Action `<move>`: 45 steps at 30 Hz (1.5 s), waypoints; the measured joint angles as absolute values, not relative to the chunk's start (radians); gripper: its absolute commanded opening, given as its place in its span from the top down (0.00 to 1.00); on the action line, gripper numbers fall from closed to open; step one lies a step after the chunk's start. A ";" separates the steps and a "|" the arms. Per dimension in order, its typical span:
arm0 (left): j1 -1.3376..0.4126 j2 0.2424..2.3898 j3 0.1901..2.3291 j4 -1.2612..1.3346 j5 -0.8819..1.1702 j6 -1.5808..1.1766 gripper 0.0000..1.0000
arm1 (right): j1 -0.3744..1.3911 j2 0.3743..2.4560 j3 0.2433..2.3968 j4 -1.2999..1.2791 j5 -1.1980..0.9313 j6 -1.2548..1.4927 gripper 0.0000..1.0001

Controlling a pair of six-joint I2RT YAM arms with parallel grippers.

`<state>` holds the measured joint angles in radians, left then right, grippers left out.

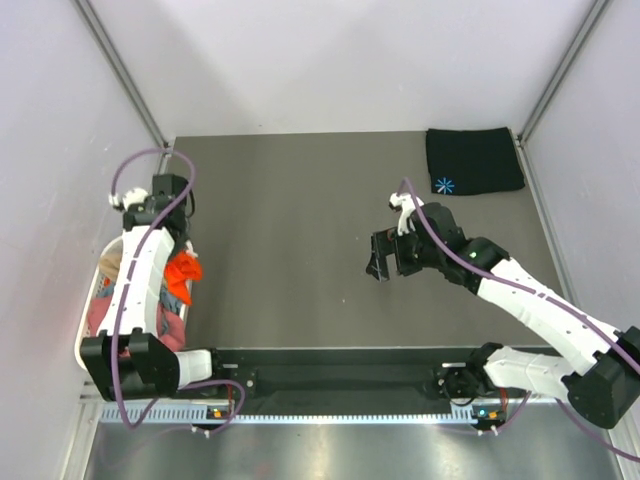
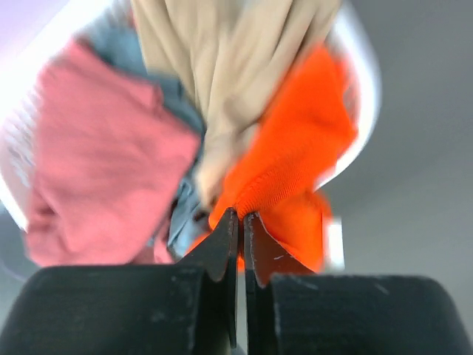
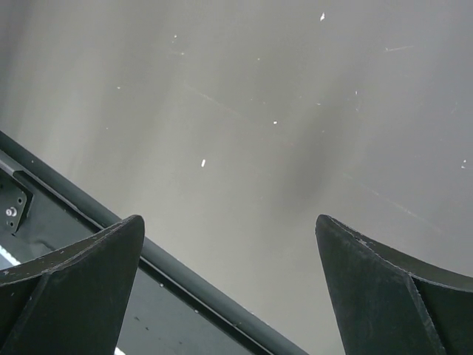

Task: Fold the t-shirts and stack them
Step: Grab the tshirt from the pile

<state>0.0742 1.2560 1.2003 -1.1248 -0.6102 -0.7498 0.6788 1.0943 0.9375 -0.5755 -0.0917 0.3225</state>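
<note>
My left gripper point(image 2: 242, 214) is shut on a fold of the bright orange t-shirt point(image 2: 295, 155), which hangs over the rim of the white basket point(image 1: 88, 318); it also shows in the top view point(image 1: 183, 270). A pink shirt point(image 2: 103, 163) and a tan shirt point(image 2: 229, 66) lie bunched in the basket beside it. A folded black t-shirt point(image 1: 474, 160) with a light-blue starburst mark lies flat at the far right of the table. My right gripper point(image 3: 229, 229) is open and empty above bare table; in the top view it point(image 1: 380, 256) hovers right of the middle.
The white basket stands at the table's left edge under my left arm. The table's near edge and a dark rail point(image 3: 89, 214) show below my right gripper. Grey walls close in the back and sides.
</note>
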 measured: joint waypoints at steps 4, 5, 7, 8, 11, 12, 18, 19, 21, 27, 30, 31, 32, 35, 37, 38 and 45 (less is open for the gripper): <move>0.079 1.318 1.532 -1.203 -0.675 -0.697 1.00 | 0.679 1.094 0.937 -0.585 -0.099 0.321 0.00; 0.080 1.337 1.637 -1.209 -0.692 -0.681 1.00 | 0.679 1.094 0.937 -0.588 -0.104 0.321 0.00; 0.081 1.360 1.811 -1.212 -0.711 -0.675 1.00 | 0.679 1.096 0.939 -0.592 -0.113 0.321 0.00; 0.081 1.356 1.871 -1.204 -0.715 -0.676 1.00 | 0.679 1.099 0.939 -0.592 -0.121 0.322 0.00; 0.083 1.251 1.888 -1.097 -0.661 -0.682 1.00 | 0.679 1.119 0.953 -0.596 -0.137 0.322 0.00; 0.084 1.187 1.853 -1.036 -0.631 -0.691 1.00 | 0.679 1.127 0.961 -0.597 -0.142 0.322 0.00; 0.084 1.075 1.975 -0.972 -0.543 -0.740 1.00 | 0.679 1.175 1.018 -0.601 -0.163 0.317 0.00; 0.084 1.086 2.013 -0.952 -0.533 -0.742 1.00 | 0.680 1.180 1.025 -0.601 -0.165 0.315 0.01; 0.084 1.106 2.071 -0.904 -0.487 -0.750 1.00 | 0.680 1.190 1.036 -0.600 -0.167 0.314 0.00; 0.084 1.141 2.046 -0.814 -0.252 -0.806 1.00 | 0.680 1.229 1.064 -0.615 -0.151 0.310 0.00; 0.084 1.151 1.995 -0.788 -0.129 -0.825 1.00 | 0.681 1.248 1.117 -0.638 -0.133 0.296 0.00; 0.084 1.161 1.977 -0.775 -0.072 -0.834 1.00 | 0.681 1.253 1.137 -0.642 -0.128 0.292 0.00; 0.084 1.168 1.966 -0.764 -0.028 -0.841 1.00 | 0.681 1.257 1.157 -0.642 -0.125 0.288 0.00; 0.084 1.187 1.950 -0.729 0.109 -0.863 1.00 | 0.681 1.271 1.210 -0.644 -0.114 0.279 0.01; 0.084 1.188 1.950 -0.687 0.197 -0.879 1.00 | 0.681 1.282 1.232 -0.645 -0.102 0.271 0.00; 0.084 1.184 1.951 -0.654 0.238 -0.889 1.00 | 0.681 1.287 1.237 -0.645 -0.096 0.268 0.00; 0.084 1.155 1.983 -0.473 0.392 -0.948 1.00 | 0.679 1.312 1.270 -0.693 -0.036 0.252 0.00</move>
<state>0.0845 1.1553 1.9831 -0.4728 0.3916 -0.9482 0.6788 1.3117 1.2701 -0.6933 -0.0357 0.2523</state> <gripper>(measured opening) 0.028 0.996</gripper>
